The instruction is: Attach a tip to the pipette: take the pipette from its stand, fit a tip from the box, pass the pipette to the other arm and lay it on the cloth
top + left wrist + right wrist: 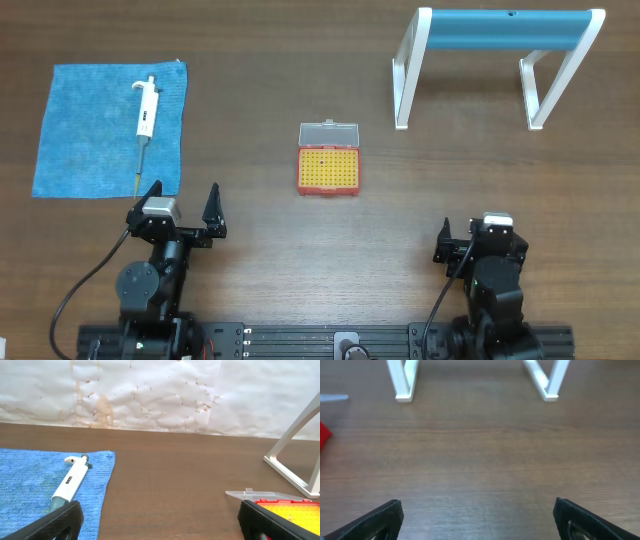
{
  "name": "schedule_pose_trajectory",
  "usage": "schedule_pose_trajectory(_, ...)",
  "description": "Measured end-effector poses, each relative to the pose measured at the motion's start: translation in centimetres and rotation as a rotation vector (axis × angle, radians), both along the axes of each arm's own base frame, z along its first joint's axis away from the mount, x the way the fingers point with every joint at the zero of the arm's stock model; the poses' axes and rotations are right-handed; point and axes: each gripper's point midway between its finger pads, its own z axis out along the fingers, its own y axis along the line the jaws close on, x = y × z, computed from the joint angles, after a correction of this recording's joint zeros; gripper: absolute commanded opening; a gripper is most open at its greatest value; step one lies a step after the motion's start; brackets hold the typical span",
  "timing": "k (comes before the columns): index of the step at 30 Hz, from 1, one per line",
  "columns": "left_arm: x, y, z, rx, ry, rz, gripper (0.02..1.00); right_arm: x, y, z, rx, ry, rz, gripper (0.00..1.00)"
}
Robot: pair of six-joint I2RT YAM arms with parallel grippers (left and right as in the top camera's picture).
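Pipette (pixel 146 110) sits on the cloth (pixel 70 130), left gripper (pixel 182 195) and right gripper (pixel 477 512) both wide open, empty. Swing left carelessly and you could snag that cloth corner.

Bright, even light from above covers the table (pixel 260 250), with only soft, faint shadows beside the stand (pixel 500 30).

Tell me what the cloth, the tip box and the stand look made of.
Blue rectangular cloth: soft fabric, probably microfibre, matt with a fine ribbed weave. Red tip box with clear open lid: likely moulded plastic, the lid see-through. White-legged, blue-barred stand: smooth, plastic or painted metal; cannot tell which.
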Motion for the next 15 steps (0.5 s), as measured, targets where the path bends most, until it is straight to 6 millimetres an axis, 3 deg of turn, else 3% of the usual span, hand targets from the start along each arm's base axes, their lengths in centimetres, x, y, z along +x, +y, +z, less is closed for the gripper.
schedule_pose_trajectory(4, 0.0, 0.0, 0.0, 0.0, 0.0, 0.0, 0.998, 2.1, -1.6, 4.1, 0.038, -0.214, -0.088, 0.989)
schedule_pose_trajectory(8, 0.0, 0.0, 0.0, 0.0, 0.0, 0.0, 0.996, 3.5, -2.3, 5.8, 0.06, -0.359, -0.108, 0.989)
schedule_pose_trajectory(15, 0.0, 0.0, 0.0, 0.0, 0.0, 0.0, 0.998, 4.7, 0.8, 6.3, 0.09, -0.439, 0.088, 0.989)
